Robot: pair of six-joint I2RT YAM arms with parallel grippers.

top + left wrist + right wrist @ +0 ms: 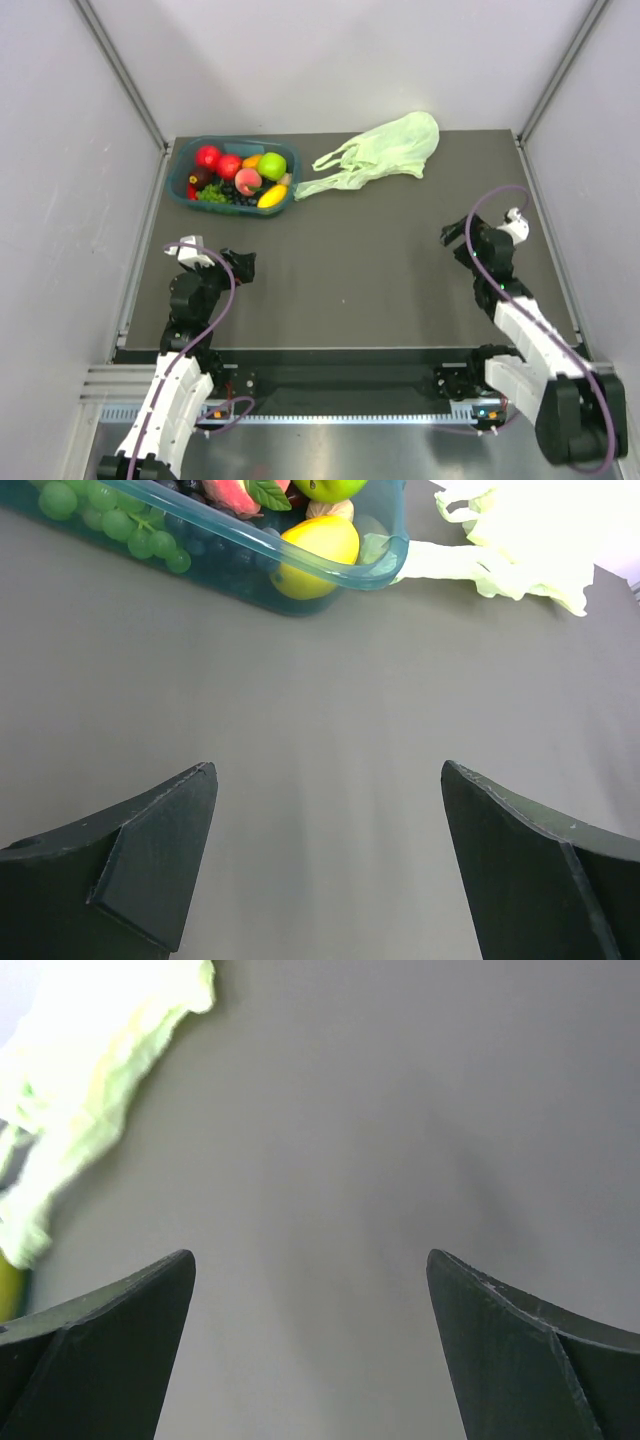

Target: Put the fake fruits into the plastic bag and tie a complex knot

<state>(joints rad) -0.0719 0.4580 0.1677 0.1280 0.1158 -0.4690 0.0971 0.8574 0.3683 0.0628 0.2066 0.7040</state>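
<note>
Small glossy plastic fruits [240,178], red, green, peach and yellow, fill a teal rectangular plastic tray [176,175] at the far left of the dark table [350,280], straight ahead of the left hand [243,266], which is the nearer one. A crumpled pale green plastic bag [390,148] lies right of the tray with its handles pointing towards it. The right hand [455,242] sits nearer the bag. Both hands gape wide, holding nothing. The left wrist view shows a handle reaching the tray's corner.
</note>
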